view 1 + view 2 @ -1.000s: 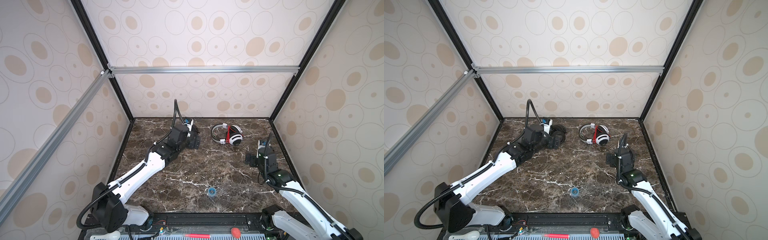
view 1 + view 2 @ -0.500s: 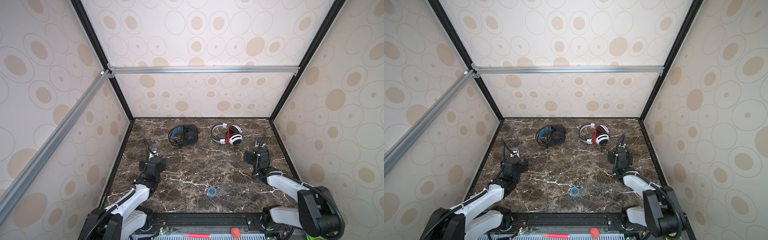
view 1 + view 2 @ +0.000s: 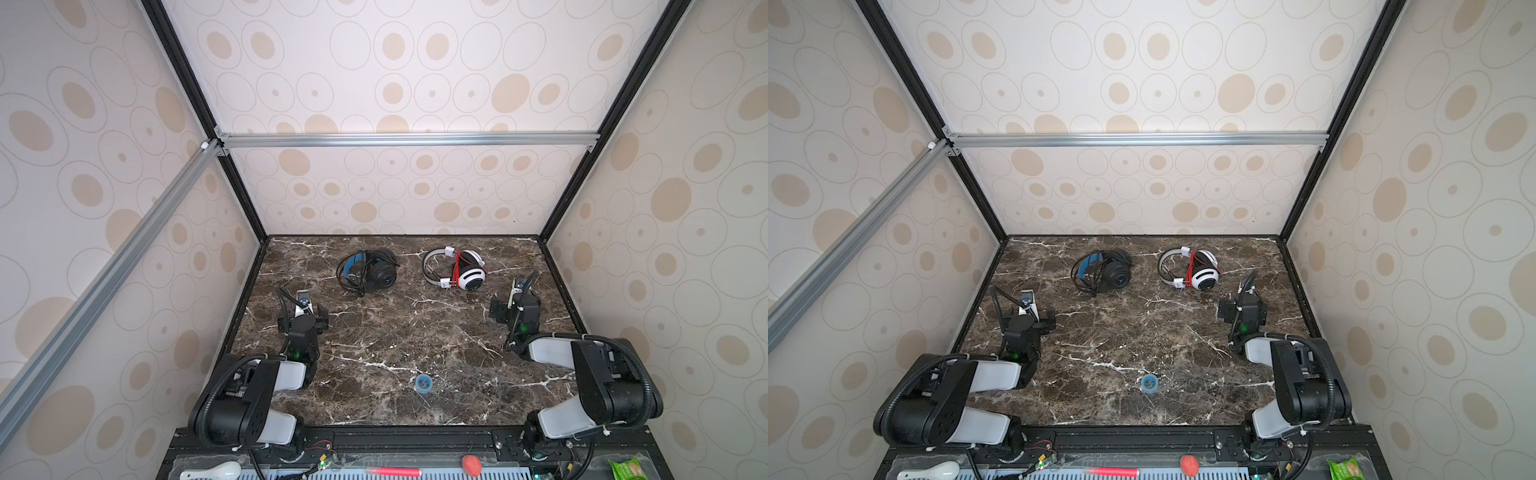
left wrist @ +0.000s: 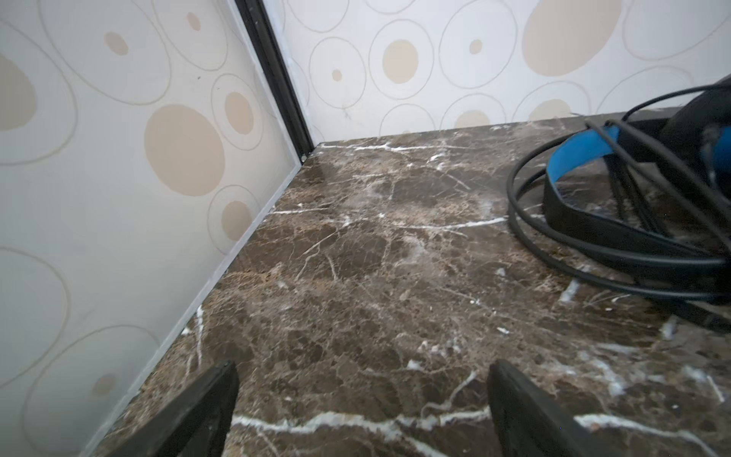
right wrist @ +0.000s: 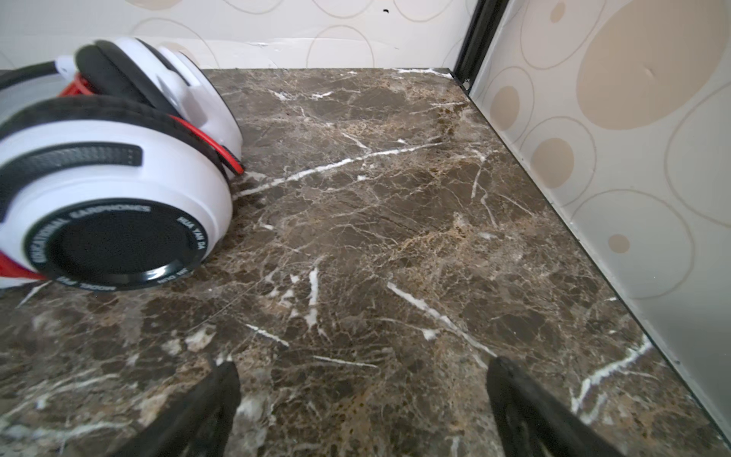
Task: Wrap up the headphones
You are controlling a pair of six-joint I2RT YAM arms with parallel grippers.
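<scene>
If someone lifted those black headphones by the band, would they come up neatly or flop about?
Probably messily: the black headphones have a thin cord lying in loose loops around them, so it would likely dangle. The blue-lined headband holds a curve, so the frame should probably keep its shape.

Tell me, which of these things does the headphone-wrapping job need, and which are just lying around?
For the job:
black headphones with blue-lined band
white headphones with red cord

Just lying about:
small blue roll on the marble
white spoon, red pen, small red ball and green packet on the front ledge
</scene>
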